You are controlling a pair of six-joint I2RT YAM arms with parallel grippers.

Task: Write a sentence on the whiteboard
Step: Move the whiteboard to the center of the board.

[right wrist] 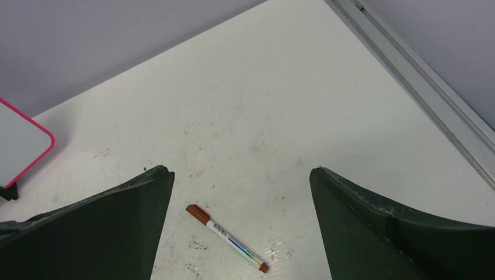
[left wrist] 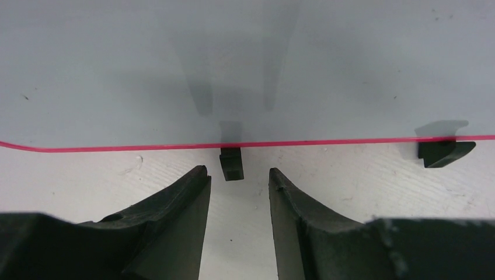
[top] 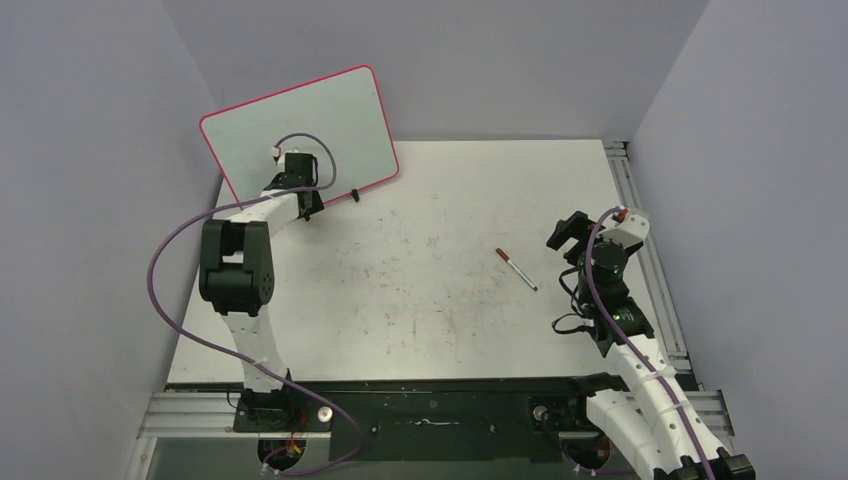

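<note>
The whiteboard [top: 300, 130] stands at the far left of the tabletop [top: 440, 330], propped at a lean on two small black clip feet along its pink-red lower rim, its pale face turned toward the arms, presumably so that a pen can reach it from the near side. No sentence shows on it: in both the overhead and the left wrist views the face is blank, so by that reading the writing has not begun. The left gripper [left wrist: 238, 170] sits low at the board's bottom edge, its jaws parted by a modest gap and holding nothing, lined up on either side of the left clip foot [left wrist: 231, 162]; the other clip foot [left wrist: 443, 151] is off to the right. That placement looks suited to bracing the board at its base, though the jaws do not touch it here. Well apart, right of the tabletop's middle, a marker [right wrist: 229, 238] lies flat and loose, its brown cap on. The right gripper [right wrist: 242, 170] hangs above and just beyond it with its jaws spread wide and empty, a stance that fits a coming pickup. No container, tray or holder is in view; pen and board both rest directly on the scuffed tabletop.
</note>
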